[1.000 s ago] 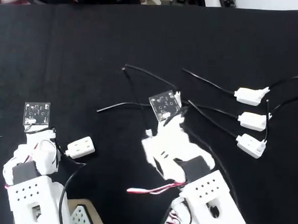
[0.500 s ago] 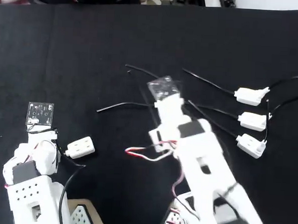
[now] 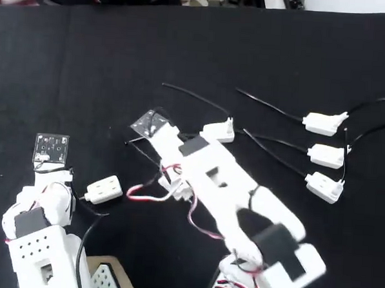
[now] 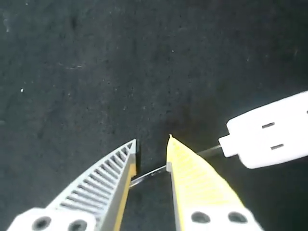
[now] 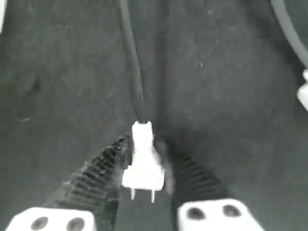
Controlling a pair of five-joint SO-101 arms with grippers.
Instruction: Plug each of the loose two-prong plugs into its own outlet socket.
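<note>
Black table (image 3: 68,53) bears three clustered sockets (image 3: 326,155); a fourth socket (image 3: 104,189) lies apart.

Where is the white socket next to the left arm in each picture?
High view: socket lies low on the left, beside the left arm.
Left wrist view: socket just beside the left gripper.
Right wrist view: aimed elsewhere, at a plug in the right gripper.
Shared landmark: the socket's thin black cord.

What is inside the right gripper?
A white two-prong plug sits in the right gripper, prongs towards the wrist camera, its black cord leading away. The fingers cover the plug's flanks.
</note>
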